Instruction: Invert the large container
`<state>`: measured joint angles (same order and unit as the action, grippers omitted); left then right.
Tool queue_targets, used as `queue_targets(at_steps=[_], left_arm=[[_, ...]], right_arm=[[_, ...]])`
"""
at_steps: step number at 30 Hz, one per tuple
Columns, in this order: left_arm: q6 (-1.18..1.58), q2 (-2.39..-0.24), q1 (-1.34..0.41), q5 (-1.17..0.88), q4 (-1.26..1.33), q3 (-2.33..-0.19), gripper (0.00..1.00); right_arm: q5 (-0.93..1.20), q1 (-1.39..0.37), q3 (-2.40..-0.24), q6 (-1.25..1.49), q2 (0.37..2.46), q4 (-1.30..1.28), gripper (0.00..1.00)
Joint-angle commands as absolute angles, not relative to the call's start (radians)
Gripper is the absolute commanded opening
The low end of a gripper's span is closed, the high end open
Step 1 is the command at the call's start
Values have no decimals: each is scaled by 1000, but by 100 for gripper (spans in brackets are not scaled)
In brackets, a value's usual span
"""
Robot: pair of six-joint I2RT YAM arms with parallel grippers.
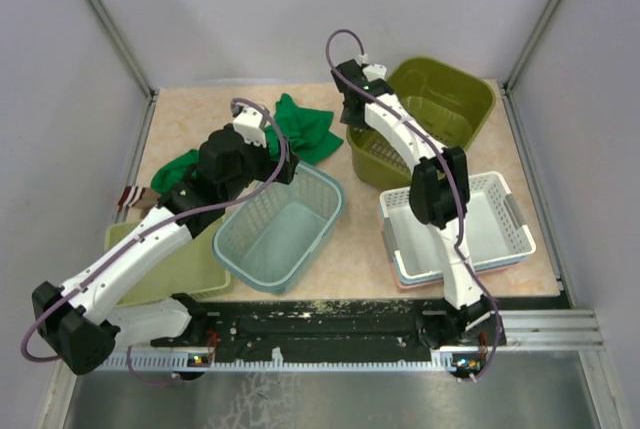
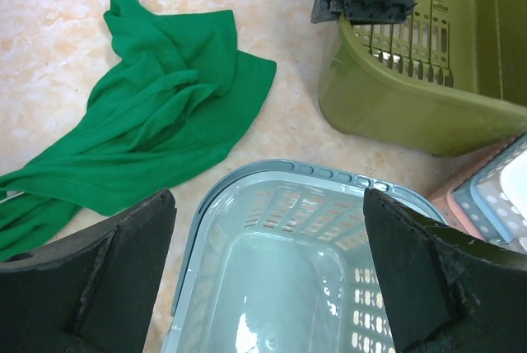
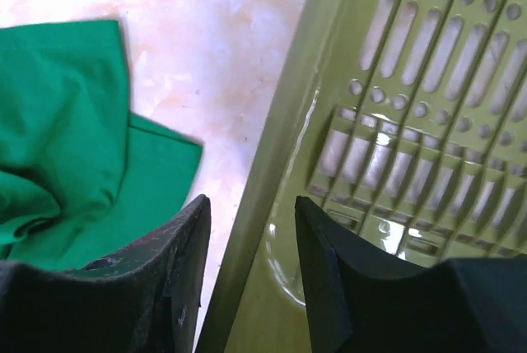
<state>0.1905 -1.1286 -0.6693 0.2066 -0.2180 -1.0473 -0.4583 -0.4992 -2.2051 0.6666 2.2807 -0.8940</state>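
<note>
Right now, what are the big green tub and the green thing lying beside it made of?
The big tub looks like hard moulded plastic: olive green, smooth, slightly glossy, with neat slots and round holes. The green thing looks like soft cloth: matte, crumpled into folds, lying limp. Which fabric, I cannot tell.

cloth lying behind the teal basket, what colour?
The cloth is solid bright green, no pattern. It shows best in the left wrist view.
</note>
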Motion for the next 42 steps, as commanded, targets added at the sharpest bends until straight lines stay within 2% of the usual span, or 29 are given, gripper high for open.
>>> queue_targets(at_steps=[1,5,9,15,20,28,30,38,42], left_arm=[[184,-1118,-664,207,-208,-1031,100],[178,-1132,-664,197,-205,-1034,100],[176,-1139,-664,188,-205,-1035,100],[164,-1194,-664,173,-319,-1117,100],[161,-1163,-663,155,-281,-1087,100],[171,-1181,-663,80,-279,-1112,100],[174,-1192,-663,49,-282,-1130,100],[236,-1271,-655,-124,-273,-1220,100],[262,-1302,-651,-196,-251,-1240,100]], right_arm=[[-462,-501,-2224,654,2156,-872,0],[-296,-500,-2165,565,2046,-745,0],[-71,-495,-1903,521,1838,-418,0],[333,-372,-1475,809,1616,167,0],[577,-273,-1319,1066,1628,627,0],[669,-155,-1144,1394,1746,1085,0],[682,-131,-1114,1428,1769,1121,2],[642,-33,-998,1340,1710,891,32],[646,30,-957,1336,1682,833,41]])
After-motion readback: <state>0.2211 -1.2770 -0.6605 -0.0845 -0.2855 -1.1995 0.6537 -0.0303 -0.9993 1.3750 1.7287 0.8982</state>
